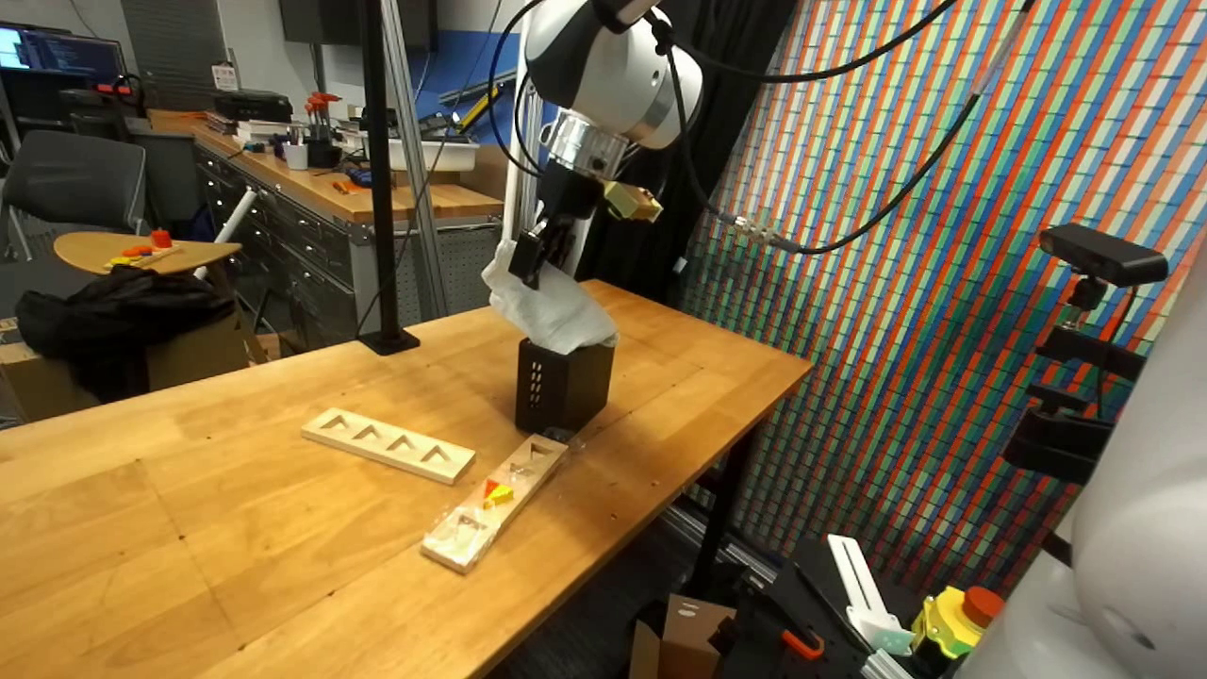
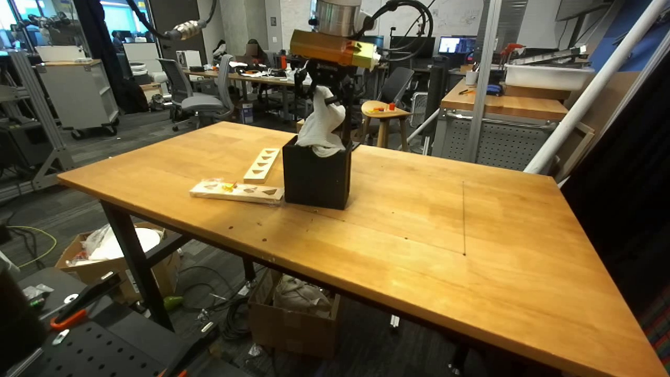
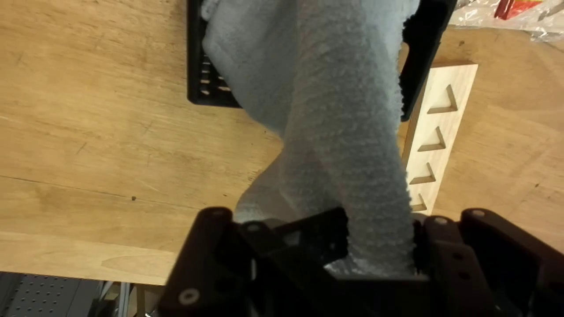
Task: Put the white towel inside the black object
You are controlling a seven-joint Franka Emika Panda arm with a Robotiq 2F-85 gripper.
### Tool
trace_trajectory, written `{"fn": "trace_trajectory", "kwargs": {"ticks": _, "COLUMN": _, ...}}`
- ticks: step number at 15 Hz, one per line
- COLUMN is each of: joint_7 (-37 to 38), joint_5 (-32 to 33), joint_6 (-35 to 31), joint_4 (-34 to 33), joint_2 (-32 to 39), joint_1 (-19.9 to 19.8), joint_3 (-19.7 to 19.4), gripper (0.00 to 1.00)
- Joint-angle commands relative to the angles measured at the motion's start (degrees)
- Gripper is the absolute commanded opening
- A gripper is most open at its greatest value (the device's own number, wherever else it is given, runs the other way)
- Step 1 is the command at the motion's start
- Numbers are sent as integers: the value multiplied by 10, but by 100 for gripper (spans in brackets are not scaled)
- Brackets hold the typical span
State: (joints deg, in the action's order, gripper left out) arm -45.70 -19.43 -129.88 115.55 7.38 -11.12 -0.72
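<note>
Folds of the white towel (image 1: 570, 316) rest over the open top of the black object (image 1: 570, 387), a perforated box standing on the table. My gripper (image 1: 533, 269) is above the box, shut on the upper end of the cloth. In an exterior view the towel (image 2: 320, 125) hangs from the gripper (image 2: 324, 97) down into the mouth of the box (image 2: 316, 180), part of it lapping over the near rim. From the wrist, the towel (image 3: 348, 110) runs from between the fingers (image 3: 337, 235) to the box (image 3: 192, 57), covering most of its opening. How deep it reaches inside is hidden.
A pale wooden strip with triangular cut-outs (image 1: 387, 445) lies near the box. Beside it is a plastic-wrapped strip (image 1: 500, 514) with red and yellow pieces, its end close to the box. A black post (image 1: 377, 189) rises at the table's edge (image 1: 603, 575).
</note>
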Motion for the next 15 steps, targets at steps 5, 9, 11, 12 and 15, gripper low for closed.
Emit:
{"fn": "trace_trajectory", "kwargs": {"ticks": 5, "joint_7": -4, "joint_5": 78, "joint_6": 52, "joint_4": 59, "joint_2": -72, "joint_1": 21, "joint_3": -15, "gripper": 0}}
{"fn": "trace_trajectory", "kwargs": {"ticks": 9, "joint_7": -6, "joint_5": 97, "joint_6": 67, "joint_4": 72, "joint_2": -84, "joint_1": 26, "joint_3": -17, "gripper": 0}}
{"fn": "trace_trajectory", "kwargs": {"ticks": 11, "joint_7": -7, "joint_5": 102, "joint_6": 69, "joint_4": 76, "joint_2": -87, "joint_1": 28, "joint_3": -19, "gripper": 0}}
{"fn": "trace_trajectory", "kwargs": {"ticks": 12, "joint_7": -7, "joint_5": 104, "joint_6": 69, "joint_4": 77, "joint_2": -88, "joint_1": 29, "joint_3": -20, "gripper": 0}}
{"fn": "trace_trajectory", "kwargs": {"ticks": 15, "joint_7": -9, "joint_5": 104, "joint_6": 71, "joint_4": 76, "joint_2": -83, "joint_1": 29, "joint_3": -24, "gripper": 0}}
